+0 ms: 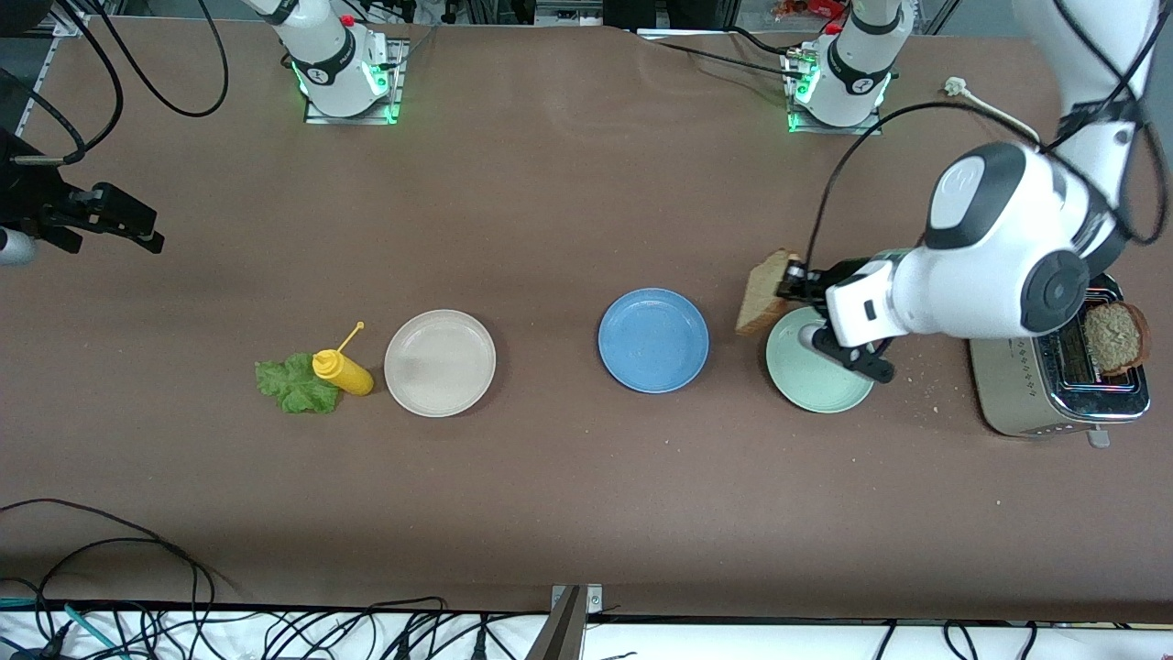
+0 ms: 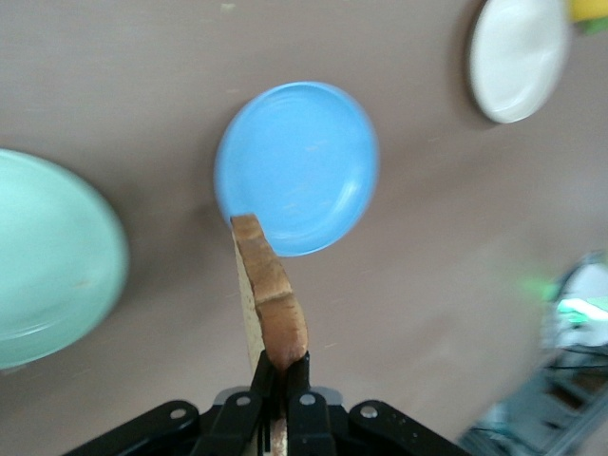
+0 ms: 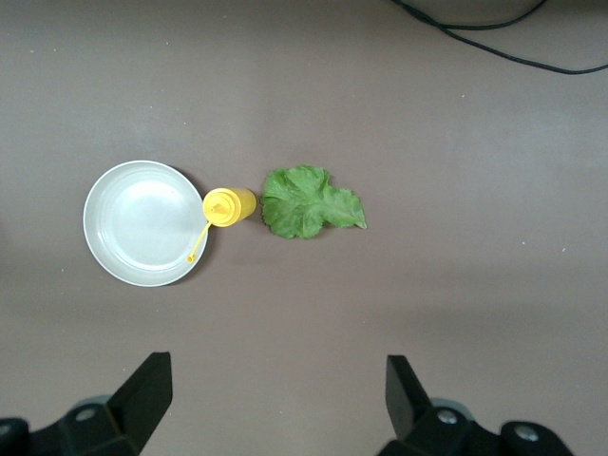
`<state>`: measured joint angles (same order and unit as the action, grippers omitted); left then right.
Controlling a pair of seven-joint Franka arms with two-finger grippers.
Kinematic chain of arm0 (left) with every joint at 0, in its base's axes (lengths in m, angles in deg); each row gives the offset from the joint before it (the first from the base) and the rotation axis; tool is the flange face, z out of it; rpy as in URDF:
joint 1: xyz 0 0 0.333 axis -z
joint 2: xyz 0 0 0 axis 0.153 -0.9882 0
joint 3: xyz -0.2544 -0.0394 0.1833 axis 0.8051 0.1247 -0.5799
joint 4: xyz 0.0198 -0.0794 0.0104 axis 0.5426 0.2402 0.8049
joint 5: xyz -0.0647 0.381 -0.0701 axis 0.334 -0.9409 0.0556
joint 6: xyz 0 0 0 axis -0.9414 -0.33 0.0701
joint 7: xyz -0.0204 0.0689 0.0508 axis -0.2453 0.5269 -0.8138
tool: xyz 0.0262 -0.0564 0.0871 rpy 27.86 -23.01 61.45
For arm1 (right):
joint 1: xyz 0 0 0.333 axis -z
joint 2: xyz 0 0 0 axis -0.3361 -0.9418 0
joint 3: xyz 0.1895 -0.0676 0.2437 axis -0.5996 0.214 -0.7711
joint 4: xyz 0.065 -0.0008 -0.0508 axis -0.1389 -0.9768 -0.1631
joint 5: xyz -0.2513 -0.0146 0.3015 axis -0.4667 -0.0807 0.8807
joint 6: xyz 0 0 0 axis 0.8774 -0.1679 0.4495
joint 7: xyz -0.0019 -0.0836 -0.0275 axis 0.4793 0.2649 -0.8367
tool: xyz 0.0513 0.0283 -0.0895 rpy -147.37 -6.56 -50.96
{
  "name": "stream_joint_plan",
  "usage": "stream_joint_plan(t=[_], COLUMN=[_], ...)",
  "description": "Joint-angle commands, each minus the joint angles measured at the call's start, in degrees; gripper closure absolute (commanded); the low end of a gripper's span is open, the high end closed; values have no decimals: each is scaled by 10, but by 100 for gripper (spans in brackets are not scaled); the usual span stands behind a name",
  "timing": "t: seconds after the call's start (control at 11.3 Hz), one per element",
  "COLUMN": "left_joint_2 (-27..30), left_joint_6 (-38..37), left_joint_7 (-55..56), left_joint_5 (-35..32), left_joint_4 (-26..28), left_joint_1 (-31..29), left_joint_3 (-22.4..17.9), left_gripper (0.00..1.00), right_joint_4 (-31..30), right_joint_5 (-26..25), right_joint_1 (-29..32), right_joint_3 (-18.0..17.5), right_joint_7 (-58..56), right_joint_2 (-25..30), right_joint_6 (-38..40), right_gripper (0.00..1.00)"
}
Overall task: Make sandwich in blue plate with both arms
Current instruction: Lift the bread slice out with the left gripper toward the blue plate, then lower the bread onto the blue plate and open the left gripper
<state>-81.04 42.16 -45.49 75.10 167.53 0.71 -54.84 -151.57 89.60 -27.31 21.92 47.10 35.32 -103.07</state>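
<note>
My left gripper (image 1: 790,282) is shut on a brown bread slice (image 1: 766,293) and holds it on edge in the air, over the table between the pale green plate (image 1: 811,380) and the blue plate (image 1: 653,341). In the left wrist view the slice (image 2: 271,294) sticks out of the shut gripper (image 2: 281,366) toward the blue plate (image 2: 296,166), which has nothing on it. A second bread slice (image 1: 1113,336) stands in the toaster (image 1: 1045,399). The lettuce leaf (image 1: 291,385) lies flat toward the right arm's end. My right gripper (image 1: 147,234) waits open above that end, holding nothing (image 3: 280,380).
A yellow squeeze bottle (image 1: 344,371) lies between the lettuce and an off-white plate (image 1: 440,363). The right wrist view shows the same lettuce (image 3: 309,201), bottle (image 3: 228,206) and plate (image 3: 142,223). Crumbs lie near the toaster. Cables run along the table's edges.
</note>
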Motion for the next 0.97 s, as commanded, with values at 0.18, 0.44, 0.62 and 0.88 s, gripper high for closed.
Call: stream_joint_plan(t=[0.18, 0.44, 0.62, 0.88], left_joint_2=[-114, -165, -182, -204], left_joint_6=[112, 172, 174, 189], left_joint_7=[4, 3, -12, -84], left_joint_5=[192, 197, 204, 205], left_joint_4=[-24, -18, -14, 2], left_joint_1=[30, 45, 48, 47], left_joint_3=[-1, -1, -1, -2], left_gripper=[94, 94, 94, 92], right_joint_4=[11, 11, 11, 11], right_joint_5=[9, 9, 9, 9], right_joint_1=[1, 1, 1, 1], right_joint_3=[1, 1, 1, 1], right_joint_7=[-3, -3, -3, -3], right_joint_2=[-1, -1, -1, -1], right_joint_6=[11, 11, 11, 11], right_gripper=[0, 0, 0, 0])
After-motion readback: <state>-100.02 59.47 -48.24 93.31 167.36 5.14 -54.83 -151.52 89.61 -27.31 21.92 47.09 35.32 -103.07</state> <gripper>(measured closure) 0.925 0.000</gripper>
